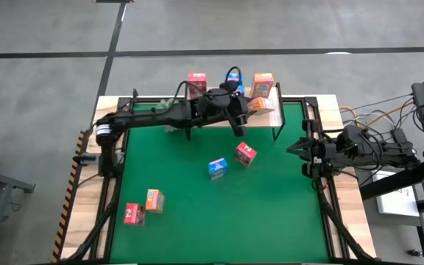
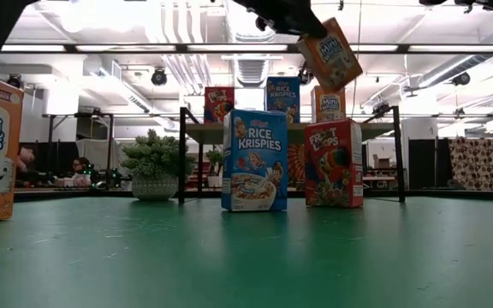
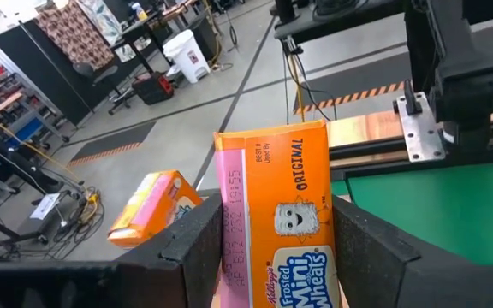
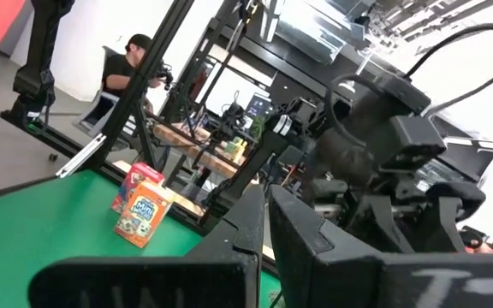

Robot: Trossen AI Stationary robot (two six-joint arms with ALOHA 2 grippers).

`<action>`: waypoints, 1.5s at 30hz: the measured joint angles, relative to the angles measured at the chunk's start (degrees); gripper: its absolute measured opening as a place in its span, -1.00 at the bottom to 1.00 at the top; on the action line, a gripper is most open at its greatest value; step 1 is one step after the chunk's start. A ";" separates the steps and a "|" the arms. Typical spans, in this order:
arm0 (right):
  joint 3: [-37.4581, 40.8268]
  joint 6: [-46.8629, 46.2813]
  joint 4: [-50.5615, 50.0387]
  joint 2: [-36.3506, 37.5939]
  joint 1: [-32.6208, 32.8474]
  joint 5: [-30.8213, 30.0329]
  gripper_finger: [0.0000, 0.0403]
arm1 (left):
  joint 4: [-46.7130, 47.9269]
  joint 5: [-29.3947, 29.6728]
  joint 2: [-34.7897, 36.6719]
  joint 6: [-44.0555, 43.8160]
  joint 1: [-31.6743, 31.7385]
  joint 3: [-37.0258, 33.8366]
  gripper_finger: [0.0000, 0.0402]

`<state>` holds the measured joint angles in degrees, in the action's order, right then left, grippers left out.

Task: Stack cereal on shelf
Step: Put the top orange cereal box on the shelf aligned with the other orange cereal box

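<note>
- While I count from my near edge, four boxes are not yet shelved: a pink-red box [image 1: 132, 213] and an orange box [image 1: 154, 200] stand together near the front-left corner of the green mat [image 1: 271, 213].
- Farther in, around mid-mat, I see a blue box [image 1: 217, 168] and a second pink-red box [image 1: 246, 154] standing just beside each other; the low view reads them as Rice Krispies and Froot Loops.
- My right gripper [image 1: 301, 150] waits at the right edge of the surface, jaws closed on nothing.
- Beyond those, my left gripper [image 1: 247, 109] hangs above the shelf [image 1: 277, 118] at the back, jaws clamped on a tilted orange Mini-Wheats box [image 3: 285, 214], not yet set down.
- On the shelf itself I count three boxes upright: a pink-red one [image 1: 196, 83] to the left, a blue one [image 1: 235, 81] in the middle, an orange one [image 1: 263, 85] to the right.
- I can find eight boxes in all.
- I judge the job under half done: three placed, one in hand, four left on the mat.
</note>
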<state>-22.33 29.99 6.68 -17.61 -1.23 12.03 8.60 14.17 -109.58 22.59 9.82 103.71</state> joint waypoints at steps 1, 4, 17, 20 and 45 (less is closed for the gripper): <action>0.00 -0.01 0.00 0.00 0.00 -0.02 -0.94 | -0.05 0.02 -0.68 -0.03 0.00 0.59 -0.13; 0.00 -0.01 -0.07 0.00 0.00 -0.02 -0.94 | 0.28 0.07 -2.58 -0.03 0.07 1.82 -0.13; 0.00 -0.41 -0.48 0.00 0.00 -0.04 -0.94 | 2.36 0.37 -6.32 0.24 0.79 5.93 -0.13; 0.00 -0.41 -0.48 0.00 0.00 -0.04 -0.94 | 2.51 0.39 -6.30 -0.82 0.89 5.42 -0.13; 0.00 -1.06 -0.48 0.00 0.00 -0.07 -0.94 | 1.44 0.26 -7.39 -0.57 0.92 5.24 0.11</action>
<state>-22.33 28.93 6.20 -17.61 -1.23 11.97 10.04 14.44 -116.97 22.02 10.74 108.95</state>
